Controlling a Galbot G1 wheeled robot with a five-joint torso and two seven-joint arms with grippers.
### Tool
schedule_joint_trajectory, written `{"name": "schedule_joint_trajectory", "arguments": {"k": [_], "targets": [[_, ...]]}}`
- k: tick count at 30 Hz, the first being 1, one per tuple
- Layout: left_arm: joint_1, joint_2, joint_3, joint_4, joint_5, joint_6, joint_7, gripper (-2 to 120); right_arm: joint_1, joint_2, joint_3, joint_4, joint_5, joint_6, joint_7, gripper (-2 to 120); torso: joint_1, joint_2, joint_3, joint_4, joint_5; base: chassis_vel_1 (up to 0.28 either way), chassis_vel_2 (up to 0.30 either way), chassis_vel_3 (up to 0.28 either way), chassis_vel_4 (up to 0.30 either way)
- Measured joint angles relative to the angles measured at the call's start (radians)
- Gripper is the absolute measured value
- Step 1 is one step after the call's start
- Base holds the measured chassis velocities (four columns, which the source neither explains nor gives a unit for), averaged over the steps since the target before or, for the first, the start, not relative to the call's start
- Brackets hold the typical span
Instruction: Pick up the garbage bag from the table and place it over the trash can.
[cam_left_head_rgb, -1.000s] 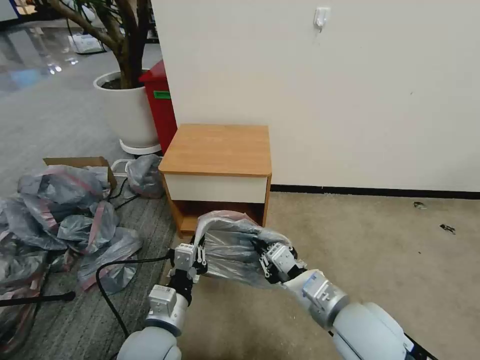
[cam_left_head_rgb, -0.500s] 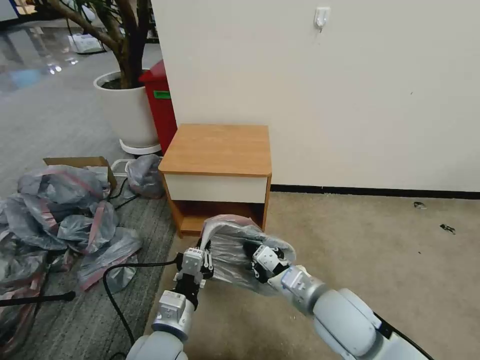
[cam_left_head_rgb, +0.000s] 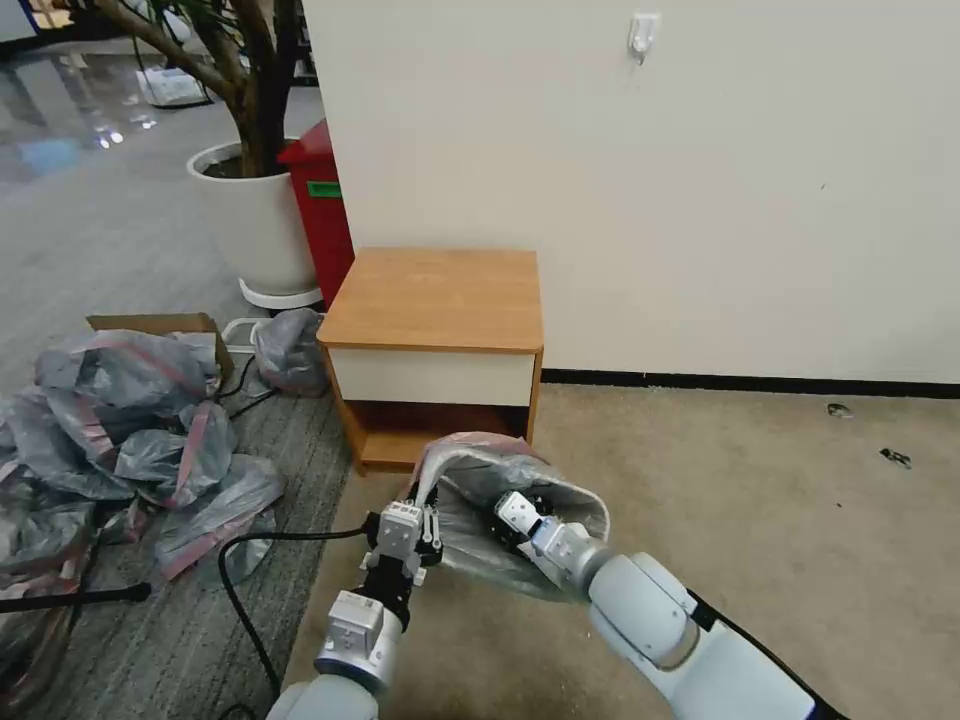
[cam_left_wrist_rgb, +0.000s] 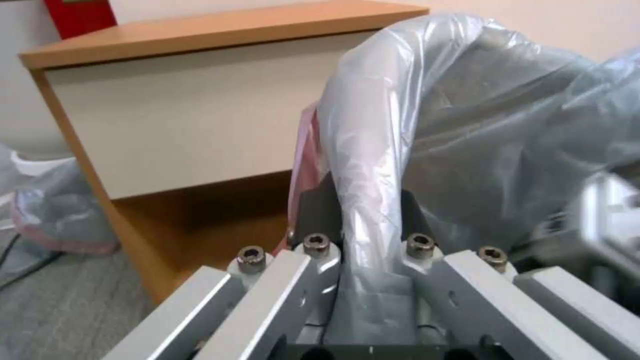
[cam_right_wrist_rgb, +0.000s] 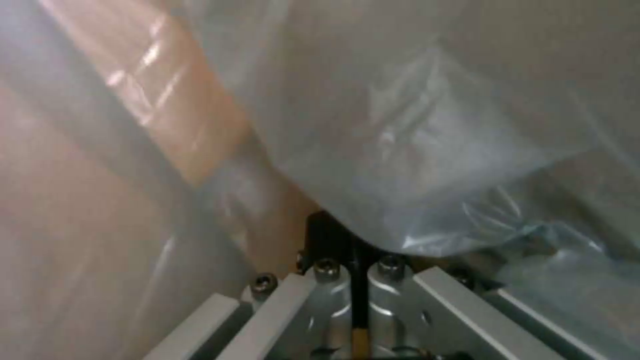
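Translucent grey plastic garbage bag (cam_left_head_rgb: 500, 500) hangs before the wooden table (cam_left_head_rgb: 435, 300), left tool (cam_left_head_rgb: 422, 510) clamped on its rim and right tool shut inside it; I should spread evenly, avoiding tears.

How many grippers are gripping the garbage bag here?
1. The left gripper pinches the garbage bag at its left edge; the right gripper is shut inside it, not gripping.

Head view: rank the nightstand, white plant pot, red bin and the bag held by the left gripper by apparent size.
1. Nightstand, largest.
2. White plant pot and the held garbage bag look about alike; the bag is nearer the camera, so unranked.
3. Red bin, smallest, partly hidden by the wall.
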Motion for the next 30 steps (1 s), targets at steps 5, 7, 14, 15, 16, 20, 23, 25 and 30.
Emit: {"name": "schedule_joint_trajectory", "arguments": {"k": [5, 7, 14, 15, 16, 20, 23, 25, 30], "targets": [[0.005, -0.006, 0.021, -0.022, -0.053, 0.031, -0.008, 5, 0.024, 0.022, -0.014, -0.043, -0.005, 0.0, 0.0, 0, 0.0, 0.0, 0.0, 0.0, 0.0, 0.0, 0.0, 0.0, 0.0], [0.005, -0.006, 0.023, -0.031, -0.086, 0.047, -0.015, 5, 0.03, 0.029, -0.017, -0.053, -0.005, 0.0, 0.0, 0, 0.0, 0.0, 0.0, 0.0, 0.0, 0.0, 0.0, 0.0, 0.0], [0.002, -0.006, 0.016, -0.044, -0.158, 0.078, -0.03, 5, 0.028, 0.036, -0.016, -0.047, -0.004, 0.003, 0.001, 0, 0.0, 0.0, 0.0, 0.0001, 0.0, 0.0, 0.0, 0.0, 0.0], [0.0, -0.006, 0.011, -0.046, -0.177, 0.087, -0.036, 5, 0.019, 0.032, -0.013, -0.031, -0.002, 0.005, 0.001, 0, 0.0, 0.0, 0.0, 0.0, 0.0001, 0.0, 0.0, 0.0, 0.0], [-0.003, -0.006, 0.003, -0.046, -0.201, 0.102, -0.047, 5, 0.007, 0.023, -0.006, -0.008, 0.002, 0.008, 0.001, 0, 0.0, 0.0, 0.0, 0.0, 0.0001, 0.0, 0.0, 0.0, 0.0], [-0.019, -0.007, -0.03, -0.046, -0.273, 0.158, -0.089, 5, -0.035, -0.012, 0.02, 0.078, 0.027, 0.018, 0.001, 0, 0.0, 0.0, 0.0, 0.0, 0.0, 0.0, 0.0, 0.0, 0.0], [-0.032, -0.007, -0.05, -0.051, -0.36, 0.225, -0.133, 5, -0.083, -0.046, 0.056, 0.165, 0.05, 0.03, 0.001, 0, 0.0, 0.0, 0.0, 0.0, 0.0, 0.0, 0.0, 0.0, 0.0], [-0.04, -0.007, -0.062, -0.054, -0.406, 0.256, -0.155, 5, -0.107, -0.06, 0.078, 0.202, 0.06, 0.038, -0.001, 0, 0.0, 0.0, 0.0, -0.0001, 0.0, 0.0, 0.0, 0.0, 0.0], [-0.067, -0.006, -0.111, -0.062, -0.59, 0.383, -0.228, 5, -0.24, -0.083, 0.219, 0.328, 0.124, 0.095, -0.005, 0, 0.0, 0.0, 0.0, -0.0001, -0.0001, 0.0, 0.0, 0.0, 0.0]]}}
